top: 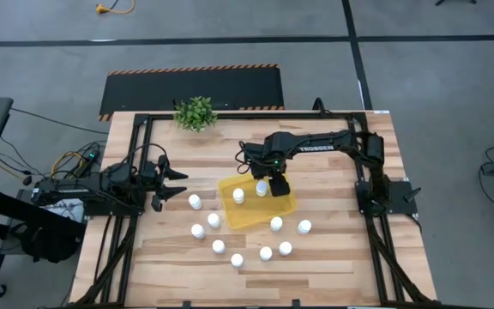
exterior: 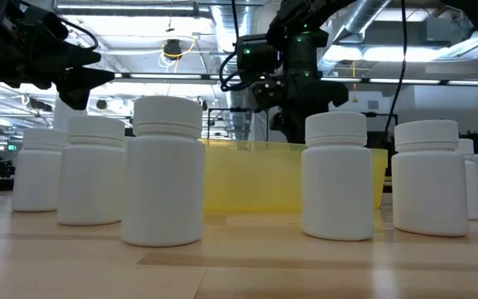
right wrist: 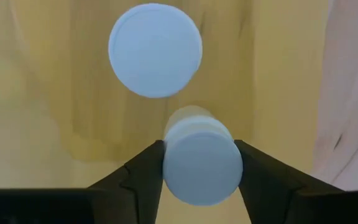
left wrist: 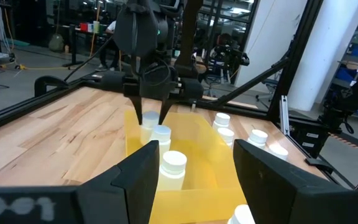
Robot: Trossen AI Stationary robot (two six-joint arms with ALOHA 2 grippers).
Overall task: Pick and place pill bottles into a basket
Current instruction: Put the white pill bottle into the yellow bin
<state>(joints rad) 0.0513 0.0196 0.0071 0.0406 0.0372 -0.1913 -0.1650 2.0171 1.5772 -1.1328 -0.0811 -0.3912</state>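
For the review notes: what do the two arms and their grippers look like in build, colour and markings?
Both arms are black and jointed. The right arm carries white TROSSEN lettering and a small green light near its wrist. The left arm has loose cables trailing at its base. Each ends in a gripper with two dark, tapered fingers: right gripper, left gripper.

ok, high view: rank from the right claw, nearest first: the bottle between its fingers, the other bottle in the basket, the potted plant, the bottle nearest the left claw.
1. bottle between its fingers, in the basket, at the right claw.
2. other bottle in the basket, toward the left arm.
3. bottle nearest the left claw, on the table outside the basket.
4. potted plant, at the table's far edge.
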